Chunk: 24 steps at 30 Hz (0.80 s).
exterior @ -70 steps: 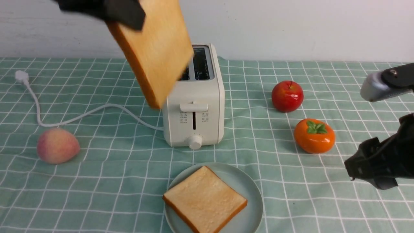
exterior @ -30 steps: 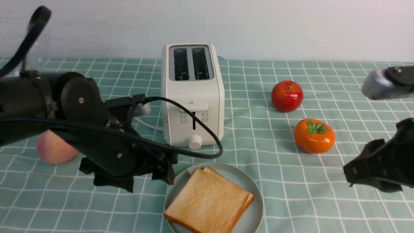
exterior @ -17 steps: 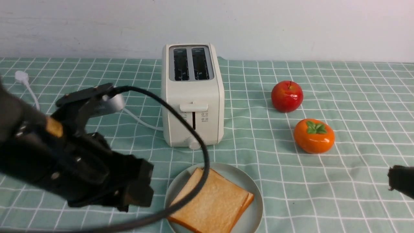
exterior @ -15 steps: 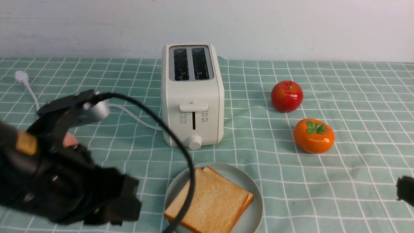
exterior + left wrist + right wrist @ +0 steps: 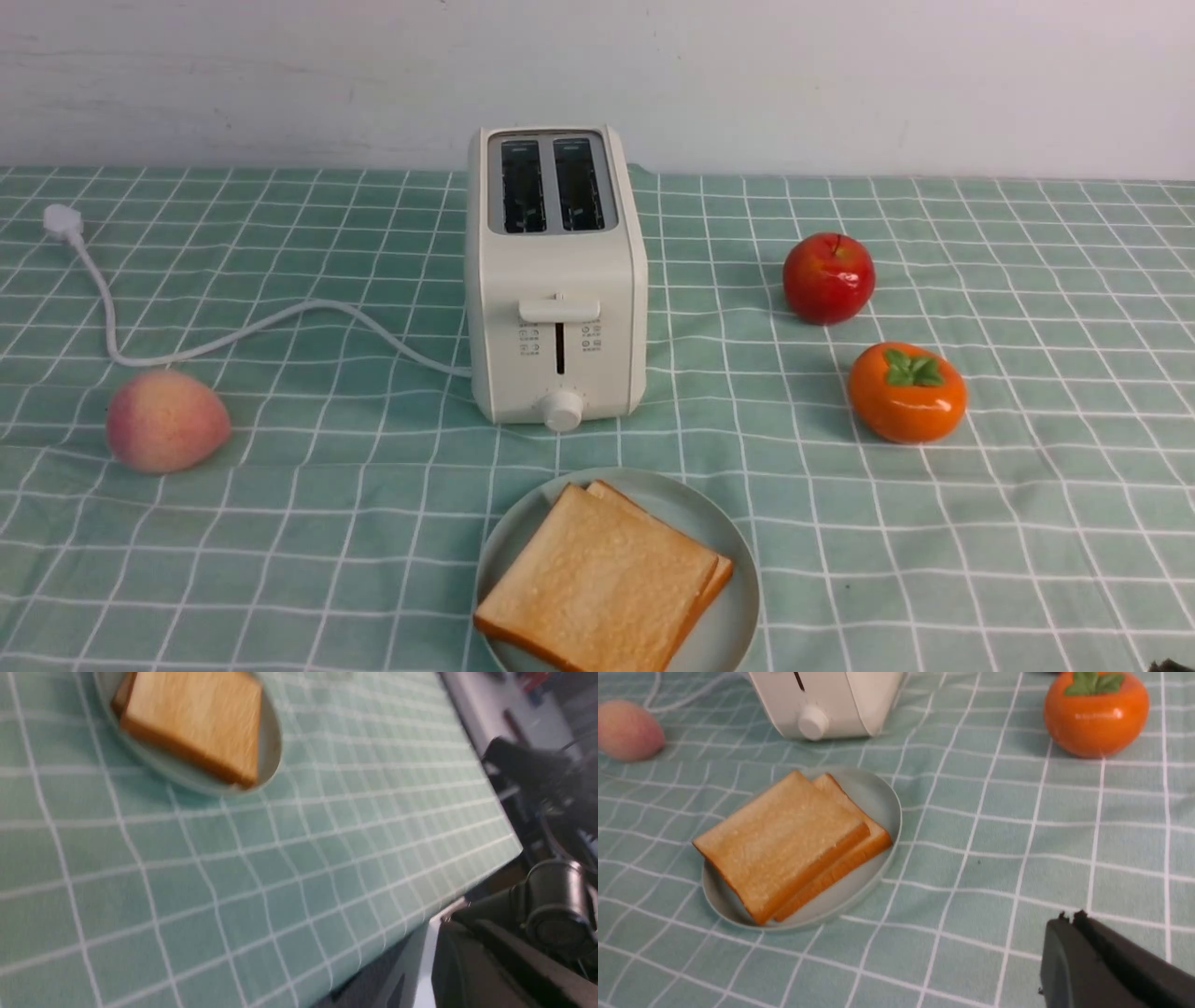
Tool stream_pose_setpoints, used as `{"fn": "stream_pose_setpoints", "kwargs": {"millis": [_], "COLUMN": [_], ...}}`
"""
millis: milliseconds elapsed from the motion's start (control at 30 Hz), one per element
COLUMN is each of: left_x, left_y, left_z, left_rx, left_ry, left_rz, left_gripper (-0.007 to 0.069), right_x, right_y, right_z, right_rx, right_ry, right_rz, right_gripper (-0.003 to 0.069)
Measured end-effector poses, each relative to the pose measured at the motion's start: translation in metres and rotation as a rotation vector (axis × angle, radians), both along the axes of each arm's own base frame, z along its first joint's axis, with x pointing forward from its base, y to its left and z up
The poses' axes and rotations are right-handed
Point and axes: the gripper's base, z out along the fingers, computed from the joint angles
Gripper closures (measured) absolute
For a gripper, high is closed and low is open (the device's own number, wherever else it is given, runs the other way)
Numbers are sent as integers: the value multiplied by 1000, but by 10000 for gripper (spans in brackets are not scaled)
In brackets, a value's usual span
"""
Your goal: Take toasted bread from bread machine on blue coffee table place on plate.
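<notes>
Arms withdrawn, left gripper and right gripper (image 5: 1069, 918) closed, square golden toasted bread (image 5: 597, 583) stacked on round plate (image 5: 739, 607)

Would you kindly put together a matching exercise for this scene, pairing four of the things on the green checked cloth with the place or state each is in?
Things:
1. cream-white two-slot toaster
2. two golden square toast slices
3. shiny red apple
4. pink-yellow peach

Places or states:
A. stacked on the pale blue-green round plate
B. both slots empty
C. left of the toaster, near the white power cord
D. right of the toaster, farther back than the glossy orange persimmon

Pairs: 1-B, 2-A, 3-D, 4-C.
</notes>
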Motion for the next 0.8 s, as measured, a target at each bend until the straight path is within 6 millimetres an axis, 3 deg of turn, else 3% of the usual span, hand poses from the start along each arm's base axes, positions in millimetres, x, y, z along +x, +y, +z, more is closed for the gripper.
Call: {"fn": "stream_pose_setpoints", "kwargs": {"millis": [200,633,733,800], "left_x": [-16,-16,-13,-1], "left_y": [11,11,12,18], "left_z": [6,5,2,-4], "left_rx": [-88,-82,-40,94], "left_ry": [-168,-171,-200,-331], "left_rz": [42,45,62,138], "left_gripper": [638,638,638,638], "right_x": [0,0,0,0], "right_y": [0,0,0,0], "right_z": [1,1,1,1], "right_rx": [8,8,8,7], "right_ry": [-15,-16,-16,-19], "right_rz": [0,0,0,0], "right_gripper": [667,659,657,657]}}
